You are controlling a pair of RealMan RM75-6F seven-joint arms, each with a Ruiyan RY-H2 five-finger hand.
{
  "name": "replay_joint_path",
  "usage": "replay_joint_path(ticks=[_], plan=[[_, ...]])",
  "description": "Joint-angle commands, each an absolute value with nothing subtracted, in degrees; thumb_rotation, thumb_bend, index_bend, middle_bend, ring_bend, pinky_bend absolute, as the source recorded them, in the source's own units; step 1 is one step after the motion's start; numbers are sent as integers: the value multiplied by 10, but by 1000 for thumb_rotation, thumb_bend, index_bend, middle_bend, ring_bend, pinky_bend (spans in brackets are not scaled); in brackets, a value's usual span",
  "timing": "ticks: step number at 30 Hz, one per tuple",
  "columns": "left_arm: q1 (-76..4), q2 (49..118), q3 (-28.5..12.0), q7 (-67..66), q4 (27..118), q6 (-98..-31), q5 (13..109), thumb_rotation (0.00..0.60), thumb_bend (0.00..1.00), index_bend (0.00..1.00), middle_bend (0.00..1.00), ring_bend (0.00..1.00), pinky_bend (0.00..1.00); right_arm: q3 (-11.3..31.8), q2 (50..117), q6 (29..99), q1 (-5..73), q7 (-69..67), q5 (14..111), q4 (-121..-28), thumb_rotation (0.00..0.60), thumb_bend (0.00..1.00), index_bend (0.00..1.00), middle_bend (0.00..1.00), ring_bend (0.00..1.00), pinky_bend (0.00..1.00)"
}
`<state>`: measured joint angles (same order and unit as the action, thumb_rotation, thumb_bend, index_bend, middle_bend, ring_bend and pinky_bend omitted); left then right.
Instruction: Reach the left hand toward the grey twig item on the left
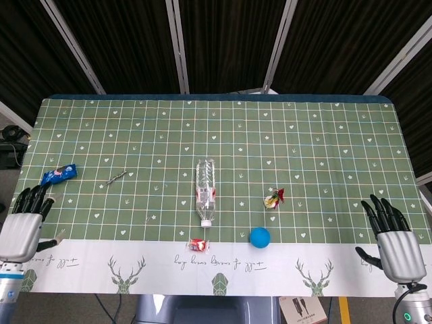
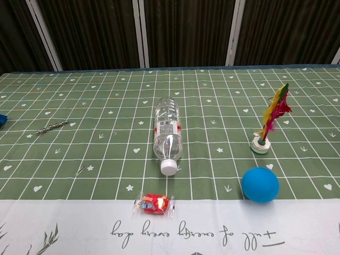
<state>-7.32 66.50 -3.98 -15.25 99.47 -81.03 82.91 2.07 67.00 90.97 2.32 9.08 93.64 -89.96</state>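
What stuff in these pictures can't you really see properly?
- Left hand and right hand: absent from the chest view, which ends short of them; only the head view shows them.
- Blue packet: cut by the chest view's left edge, only a sliver shows.
- Grey twig: too small in both views to tell what it is made of.
- Tiny thing near the twig: too small to identify.

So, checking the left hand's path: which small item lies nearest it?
The blue wrapper, just beyond the left hand. The grey twig lies further right; the red candy is near the centre.
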Motion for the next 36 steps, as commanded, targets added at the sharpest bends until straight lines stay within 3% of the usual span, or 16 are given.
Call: replay_joint_path(ticks=[1,7,12,24,36], plan=[[-118,702,-93,-222,1026,-766,739,600,147,236,0,0,0,20,669,909,23,88,937,-901,600,1,82,0,0,160],[-199,776,-167,-348,1018,-733,589,600,153,317,0,0,0,20,666,903,24,76,930,-904,600,0,82,0,0,160],[-285,865,-223,-452,951,-732,463,600,167,357,0,0,0,20,661,895,25,63,923,-911,600,1,82,0,0,160],[-392,994,-266,-535,799,-758,343,600,190,382,0,0,0,18,654,888,26,46,919,-921,600,0,82,0,0,160],[-457,1070,-278,-547,656,-739,309,600,209,406,0,0,0,19,648,883,27,32,913,-929,600,1,84,0,0,160]])
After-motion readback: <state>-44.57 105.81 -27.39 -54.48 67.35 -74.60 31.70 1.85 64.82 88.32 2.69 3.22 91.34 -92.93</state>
